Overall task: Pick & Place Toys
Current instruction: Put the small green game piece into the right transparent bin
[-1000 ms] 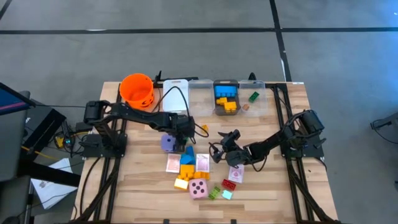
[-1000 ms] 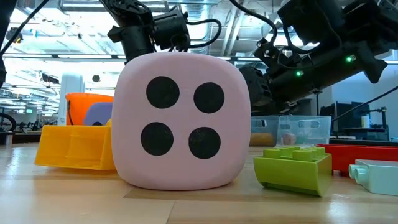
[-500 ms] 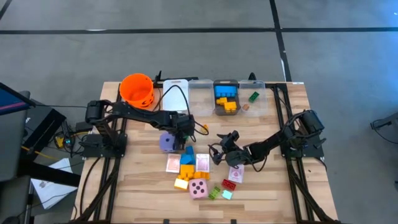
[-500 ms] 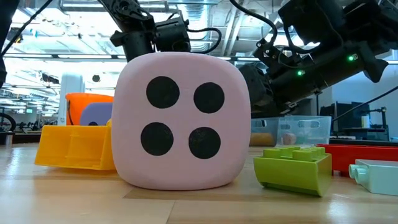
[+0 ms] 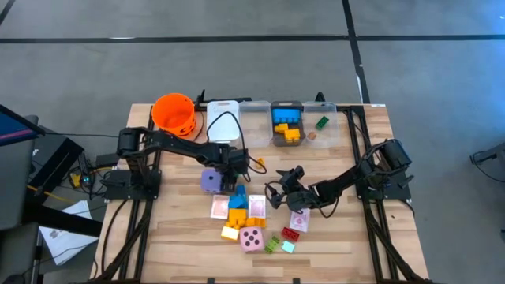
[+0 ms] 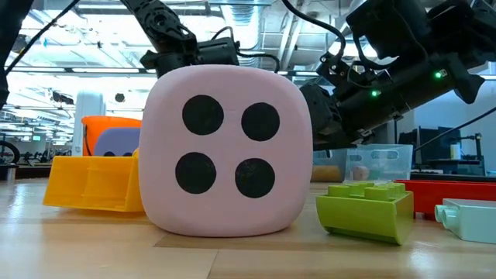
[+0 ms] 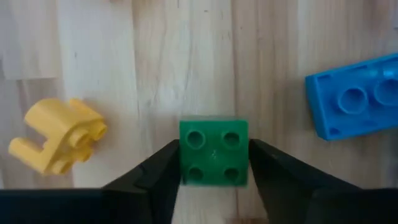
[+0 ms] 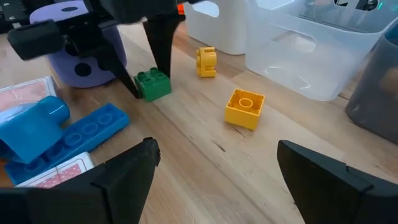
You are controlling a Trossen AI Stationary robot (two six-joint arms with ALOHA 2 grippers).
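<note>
Your left gripper (image 7: pixel 213 163) grasps the green brick (image 7: pixel 213 152) on the table (image 7: pixel 93 62); your right gripper (image 8: pixel 214 168) hangs released near the yellow brick (image 8: pixel 245 108).

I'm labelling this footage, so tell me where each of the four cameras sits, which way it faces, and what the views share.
High view: overhead, straight down on the table; both arms show.
Low view: table height, level past the pink die; arms overhead.
Left wrist view: on the left arm, looking down; the left gripper closes on the green brick.
Right wrist view: on the right arm, facing across the table; the right gripper is open.
Shared: both wrist views show the green brick, the small yellow piece and the blue brick.
</note>
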